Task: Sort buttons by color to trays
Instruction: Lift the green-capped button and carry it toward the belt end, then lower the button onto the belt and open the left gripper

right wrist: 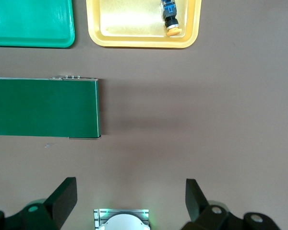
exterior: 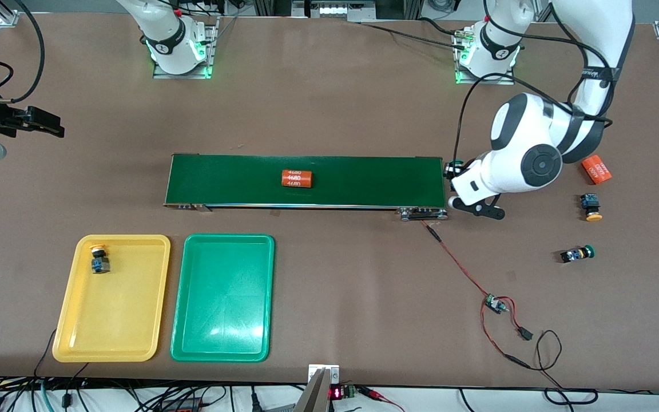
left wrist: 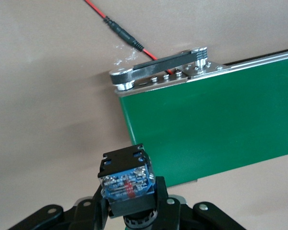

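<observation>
My left gripper [left wrist: 129, 199] is shut on a button [left wrist: 126, 179] with a black-and-blue body, whose cap is hidden under the fingers. In the front view that left gripper [exterior: 453, 170] hangs at the conveyor's end toward the left arm. A yellow-capped button [exterior: 99, 258] lies in the yellow tray [exterior: 118, 320], beside the green tray [exterior: 223, 320]. Another yellow-capped button [exterior: 591, 207] and a green-capped button [exterior: 576, 253] lie on the table at the left arm's end. My right gripper [right wrist: 129, 196] is open with nothing in it, off the table's right-arm end [exterior: 49, 126].
The dark-green conveyor belt [exterior: 364, 180] carries an orange "4680" cylinder [exterior: 297, 179]. A second orange cylinder [exterior: 596, 169] lies near the loose buttons. A red wire runs from the conveyor to a small circuit board [exterior: 495, 303]. The right wrist view shows both trays [right wrist: 134, 38] [right wrist: 29, 28].
</observation>
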